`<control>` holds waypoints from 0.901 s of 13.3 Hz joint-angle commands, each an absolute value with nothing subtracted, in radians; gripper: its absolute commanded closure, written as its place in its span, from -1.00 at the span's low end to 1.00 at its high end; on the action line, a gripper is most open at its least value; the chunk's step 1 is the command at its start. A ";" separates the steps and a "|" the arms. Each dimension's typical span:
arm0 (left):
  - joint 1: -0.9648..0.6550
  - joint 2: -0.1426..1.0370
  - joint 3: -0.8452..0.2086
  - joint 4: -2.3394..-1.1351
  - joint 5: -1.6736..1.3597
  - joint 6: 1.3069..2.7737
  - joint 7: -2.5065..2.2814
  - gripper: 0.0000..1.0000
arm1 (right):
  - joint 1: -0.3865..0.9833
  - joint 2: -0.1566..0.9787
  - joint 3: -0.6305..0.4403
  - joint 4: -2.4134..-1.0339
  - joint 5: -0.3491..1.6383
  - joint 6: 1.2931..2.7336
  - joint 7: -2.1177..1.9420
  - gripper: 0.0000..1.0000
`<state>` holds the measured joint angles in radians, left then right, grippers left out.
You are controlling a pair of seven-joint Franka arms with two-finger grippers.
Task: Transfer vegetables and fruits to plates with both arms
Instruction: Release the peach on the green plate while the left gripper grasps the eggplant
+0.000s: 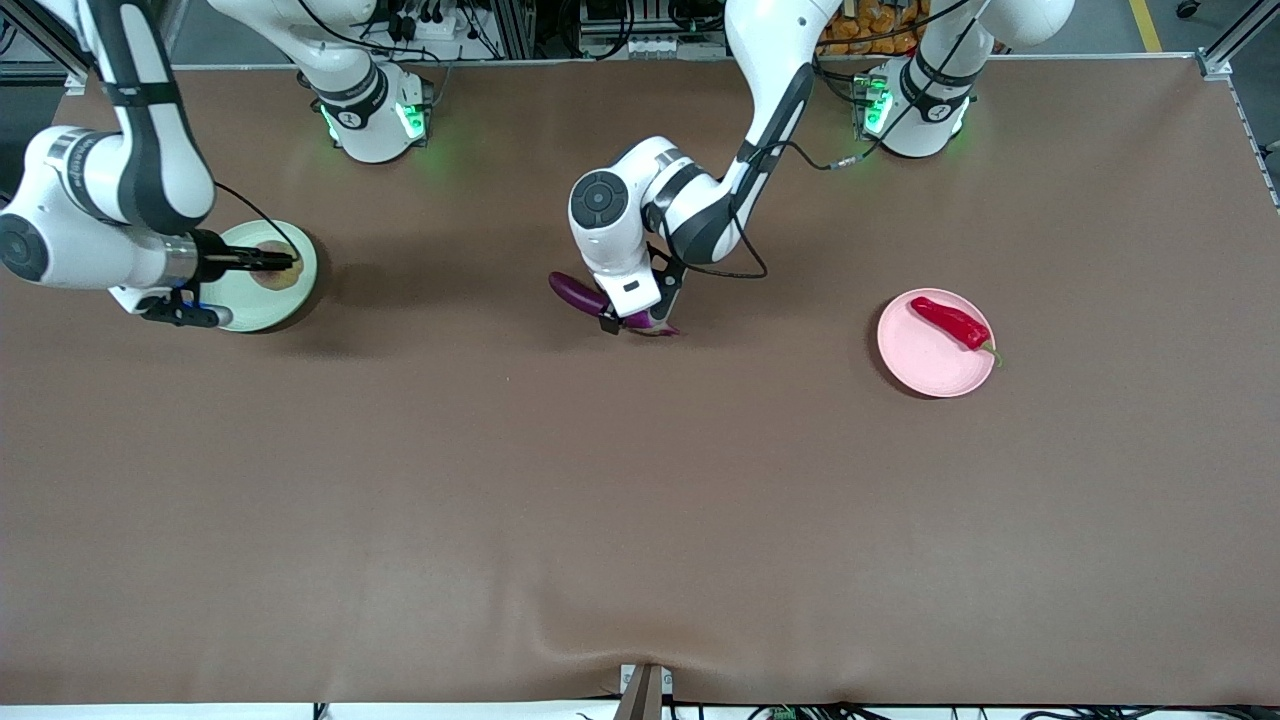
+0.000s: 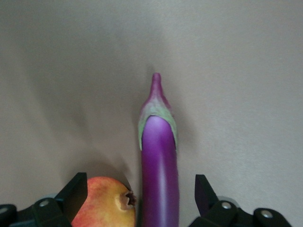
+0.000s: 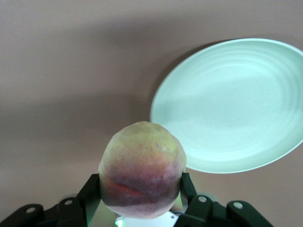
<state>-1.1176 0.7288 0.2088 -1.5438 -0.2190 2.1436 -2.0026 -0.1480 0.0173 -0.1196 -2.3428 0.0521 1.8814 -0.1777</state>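
1. Brown table (image 1: 640,520): its half nearer the front camera lies bare, giving wide room.
2. Pink plate (image 1: 935,345) toward the left arm's end holds the red chili pepper (image 1: 952,321). Green plate (image 1: 262,275) toward the right arm's end.
3. Left gripper (image 1: 636,318) is low at mid-table, fingers spread wide to either side of the purple eggplant (image 2: 160,175); pomegranate (image 2: 105,202) just beside it.
4. Right gripper (image 1: 268,260) is clamped on the peach (image 3: 142,169) over the green plate.
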 commanded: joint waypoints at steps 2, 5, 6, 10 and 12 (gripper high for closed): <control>-1.129 0.745 0.222 -1.552 -0.224 2.166 -2.014 -1.00 | -0.354 0.020 -0.104 -2.388 0.008 1.991 -0.447 1.00; -1.126 0.782 0.229 -1.540 -0.212 2.253 -2.013 -1.00 | -0.452 0.101 -0.103 -2.387 -0.029 2.106 -0.569 1.00; -1.126 0.788 0.230 -1.540 -0.210 2.267 -2.013 -1.00 | -0.456 0.121 -0.103 -2.387 -0.029 2.121 -0.569 1.00; -1.129 0.804 0.230 -1.540 -0.201 2.269 -2.013 -1.00 | -0.477 0.179 -0.103 -2.388 -0.029 2.151 -0.577 1.00; -1.129 0.813 0.229 -1.540 -0.160 2.269 -2.013 -1.00 | -0.479 0.183 -0.104 -2.379 -0.031 2.149 -0.578 1.00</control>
<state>-1.1178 0.7981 0.2187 -1.5504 -0.2038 2.2591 -2.0027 -0.4445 0.1951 -0.1229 -2.3691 -0.0015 2.0999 -0.5249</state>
